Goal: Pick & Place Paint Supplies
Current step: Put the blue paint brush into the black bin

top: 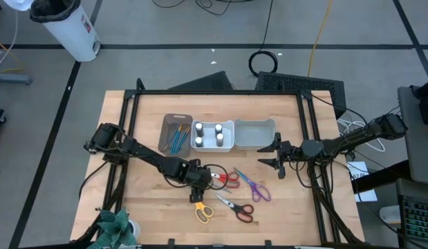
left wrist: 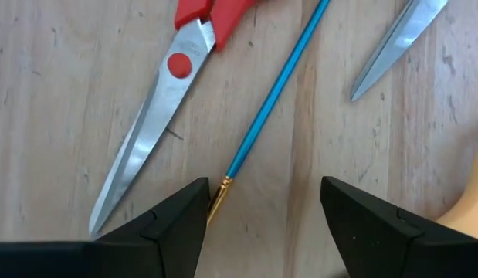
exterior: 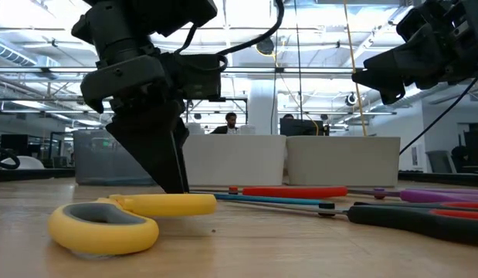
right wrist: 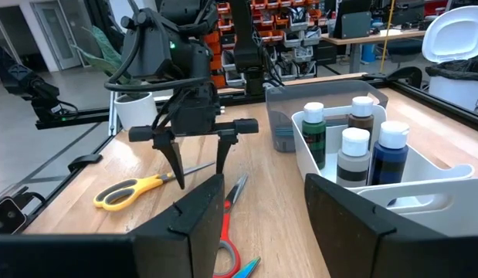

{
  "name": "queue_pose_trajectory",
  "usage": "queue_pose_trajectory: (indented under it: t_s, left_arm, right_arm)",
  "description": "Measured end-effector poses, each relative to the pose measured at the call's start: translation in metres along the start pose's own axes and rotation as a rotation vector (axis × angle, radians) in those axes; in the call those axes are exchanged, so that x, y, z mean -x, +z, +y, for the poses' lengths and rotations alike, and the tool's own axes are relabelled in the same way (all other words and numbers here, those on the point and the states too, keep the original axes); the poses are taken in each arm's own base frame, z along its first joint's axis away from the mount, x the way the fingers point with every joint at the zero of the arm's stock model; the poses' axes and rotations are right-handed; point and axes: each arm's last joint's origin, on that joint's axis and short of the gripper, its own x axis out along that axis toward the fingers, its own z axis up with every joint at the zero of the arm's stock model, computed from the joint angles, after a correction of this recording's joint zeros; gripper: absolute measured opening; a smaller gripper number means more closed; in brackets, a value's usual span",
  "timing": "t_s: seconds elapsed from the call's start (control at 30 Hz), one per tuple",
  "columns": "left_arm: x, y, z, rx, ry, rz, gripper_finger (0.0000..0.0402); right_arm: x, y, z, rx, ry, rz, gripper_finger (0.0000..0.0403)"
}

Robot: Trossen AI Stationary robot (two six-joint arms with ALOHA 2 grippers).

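My left gripper [top: 197, 185] points down, open, at the middle of the table. Its fingers [left wrist: 181, 220] stand on either side of the brush end of a teal brush [left wrist: 271, 100] that lies flat on the wood. Red-handled scissors [left wrist: 165, 116] lie beside the brush, and yellow-handled scissors [top: 203, 211] lie nearer the front edge. Purple scissors [top: 256, 187] and dark-handled scissors [top: 236, 206] lie to the right. Several white-capped bottles [right wrist: 354, 147] stand in the white bin [top: 231, 146]. My right gripper [top: 276, 156] hangs open and level near the grey bin [top: 255, 135]. My left gripper comes from above with its fingers across the brush. The brush's gold ferrule [left wrist: 218, 198] runs in beside one finger, and I cannot tell whether that finger touches it. The brush lies flat on the table.
A brown bin [top: 166, 124] at the back holds several teal brushes. A black frame [top: 214, 92] borders the table. A potted plant [top: 117, 228] stands at the front left corner. Bare wood lies left of my left arm and near the front right.
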Motion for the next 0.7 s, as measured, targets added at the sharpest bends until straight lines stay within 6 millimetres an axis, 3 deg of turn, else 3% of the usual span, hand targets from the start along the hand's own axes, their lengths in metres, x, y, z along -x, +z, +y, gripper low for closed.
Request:
queue_pose_trajectory:
  t_s: [0.27,0.7]
  left_arm:
    - [-0.0002,-0.0002,-0.0006,-0.053,-0.028,0.009,0.0255]
    - [-0.0001,0.0003,-0.001,0.018,-0.054,0.016,0.0255]
  right_arm:
    - [0.0,0.0,0.0,0.0,0.0,0.0,0.0171]
    - [0.0,0.0,0.0,0.0,0.0,0.0,0.0171]
